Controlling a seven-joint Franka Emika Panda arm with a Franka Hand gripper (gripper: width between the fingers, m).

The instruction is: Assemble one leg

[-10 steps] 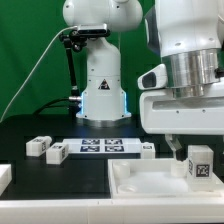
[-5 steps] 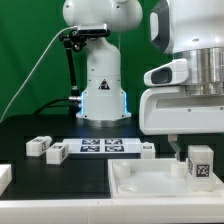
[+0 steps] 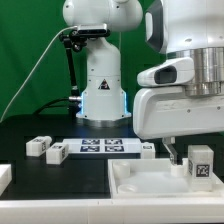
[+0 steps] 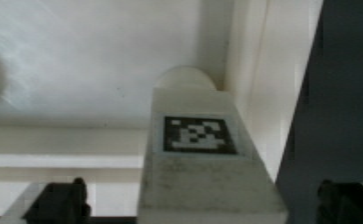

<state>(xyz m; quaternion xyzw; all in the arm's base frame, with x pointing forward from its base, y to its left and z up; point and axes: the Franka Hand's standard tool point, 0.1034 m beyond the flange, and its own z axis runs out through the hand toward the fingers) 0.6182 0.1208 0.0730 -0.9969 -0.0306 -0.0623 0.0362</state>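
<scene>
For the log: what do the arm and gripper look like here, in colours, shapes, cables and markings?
The arm is glossy white with rounded shells; its base glows blue around the bottom. A thin white cable runs to a black frame beside it. The gripper has a boxy white body under a silver cylindrical flange, and dark fingers. A black triangular warning sticker marks the base's front.

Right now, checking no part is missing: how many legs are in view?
4. Two legs together at the exterior view's left, one at the marker board's right end, one upright on the white panel. The arm may hide others.
</scene>
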